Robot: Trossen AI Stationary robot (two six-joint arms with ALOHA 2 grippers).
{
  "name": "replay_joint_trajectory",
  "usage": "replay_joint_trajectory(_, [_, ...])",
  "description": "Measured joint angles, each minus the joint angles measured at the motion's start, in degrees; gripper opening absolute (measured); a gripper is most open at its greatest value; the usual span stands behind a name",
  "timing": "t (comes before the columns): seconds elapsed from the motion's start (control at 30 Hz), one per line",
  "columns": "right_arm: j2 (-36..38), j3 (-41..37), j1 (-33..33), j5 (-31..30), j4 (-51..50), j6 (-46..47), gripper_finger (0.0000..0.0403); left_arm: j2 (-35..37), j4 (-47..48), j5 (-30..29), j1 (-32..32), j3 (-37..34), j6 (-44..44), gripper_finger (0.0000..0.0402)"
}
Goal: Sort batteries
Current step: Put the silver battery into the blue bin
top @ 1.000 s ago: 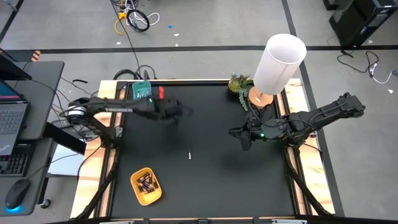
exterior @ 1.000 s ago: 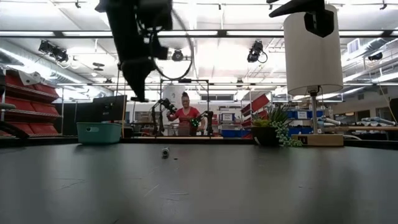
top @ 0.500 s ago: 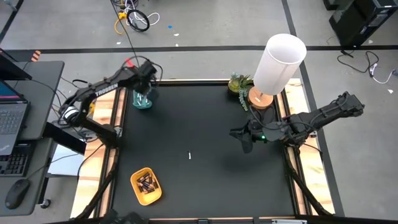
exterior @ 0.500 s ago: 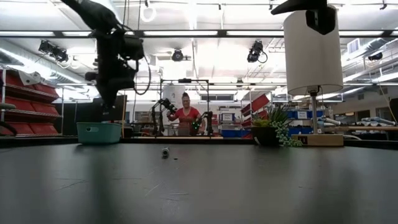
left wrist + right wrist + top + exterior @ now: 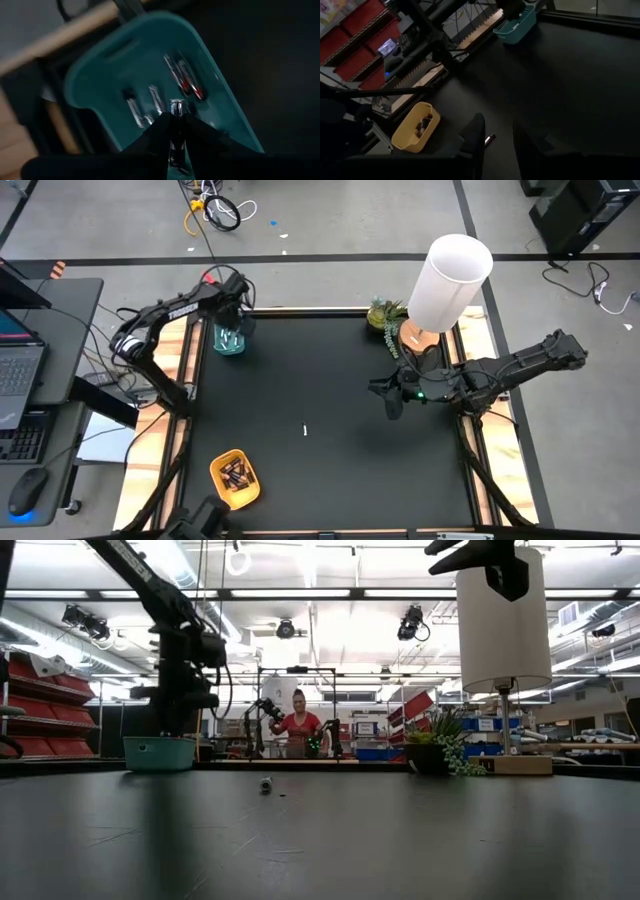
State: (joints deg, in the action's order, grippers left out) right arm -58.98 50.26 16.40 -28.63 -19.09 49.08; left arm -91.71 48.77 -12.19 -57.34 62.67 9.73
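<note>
Hovering my left tool [image 5: 175,122] right over the teal tray [image 5: 100,75], I am watching it pinch one slim battery [image 5: 176,106] upright between its fingers, the silvery end cap pointing down at the tray floor. The grip may be starting to ease, but the battery is still sitting between the fingers.

A second ago this arm was reaching out over the left half of the desk [image 5: 330,480]; since then it has swung back to the rear left corner and come down over the tray. I am reading that as the carry being finished and the drop being the step in hand.

Below the held one, several sorted batteries [image 5: 185,82] are lying loose on the tray floor — a couple dark with red ends, and paler ones [image 5: 134,107] beside them.

Further out, one stray battery [image 5: 305,430] is lying alone near the middle of the desk, tiny and pale from above; I am judging it to be the next pick. The yellow tray [image 5: 217,481] at the front left is holding a small heap of dark batteries [image 5: 237,473].

My right tool [image 5: 393,402] is waiting at the right side, unmoved over that second, fingers slightly spread and holding nothing.
</note>
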Motion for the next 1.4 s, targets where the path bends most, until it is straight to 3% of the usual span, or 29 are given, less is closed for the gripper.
replay_joint_trajectory(0.2, [0.00,0.00,-0.01,1.32,-0.02,-0.01,0.0087,-1.96,1.04,2.12,0.02,0.00,4.02,0.0078])
replay_joint_trajectory(0.47, [0.00,0.00,0.00,1.43,0.20,0.00,0.0087,-1.26,3.96,2.95,0.09,0.13,1.02,0.0156])
replay_joint_trajectory(0.67, [0.00,0.00,0.00,1.45,0.25,0.22,0.0087,5.04,2.20,2.20,2.81,1.85,-1.78,0.0182])
replay_joint_trajectory(0.8, [0.00,0.00,-0.04,1.06,0.40,0.22,0.0087,10.19,0.41,6.43,5.84,3.31,1.54,0.0183])
replay_joint_trajectory(0.9, [0.00,0.00,-0.10,0.26,0.49,0.20,0.0087,12.21,1.21,10.51,10.03,3.43,5.05,0.0183])
replay_joint_trajectory(1.07, [0.00,0.00,-0.15,-0.08,1.42,-0.01,0.0087,12.46,4.91,10.97,20.93,3.22,9.69,0.0183])
replay_joint_trajectory(1.3, [0.00,0.00,-0.01,-0.24,1.46,2.07,0.0087,12.14,-2.83,11.60,38.50,-1.18,19.36,0.0183])
replay_joint_trajectory(1.4, [0.00,0.00,0.42,-0.28,1.53,3.14,0.0087,11.76,-7.95,16.29,43.21,-3.91,27.20,0.0183])
